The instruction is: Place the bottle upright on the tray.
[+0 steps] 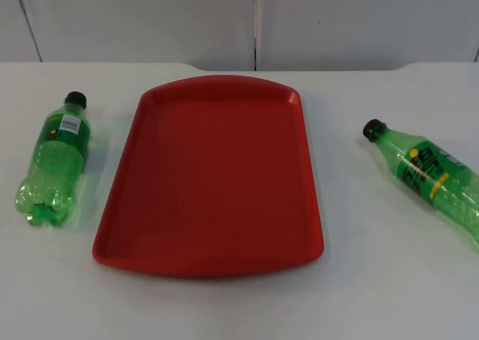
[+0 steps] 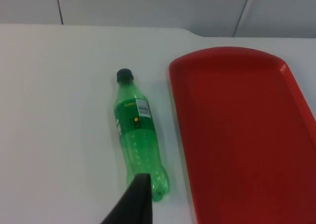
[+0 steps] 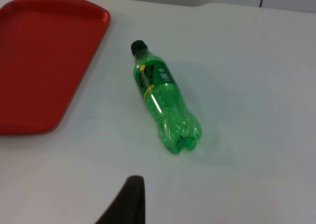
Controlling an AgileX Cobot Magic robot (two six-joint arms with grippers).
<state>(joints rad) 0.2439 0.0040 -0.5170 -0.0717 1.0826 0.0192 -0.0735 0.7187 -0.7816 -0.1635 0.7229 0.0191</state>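
Note:
A red tray (image 1: 209, 175) lies flat in the middle of the table with nothing on it. A green bottle with a black cap (image 1: 56, 160) lies on its side left of the tray, cap toward the wall. In the left wrist view this bottle (image 2: 138, 135) lies beside the tray (image 2: 247, 135), and my left gripper (image 2: 136, 199) hangs high above the table. A second green bottle (image 1: 430, 177) lies on its side right of the tray, cap pointing back toward it. My right gripper (image 3: 129, 199) hovers well apart from that bottle (image 3: 165, 100), with the tray (image 3: 39, 61) off to one side.
The white table (image 1: 239, 310) ends at the grey partition wall (image 1: 254, 18) behind the tray. Bare table runs along the front edge and between each bottle and the tray.

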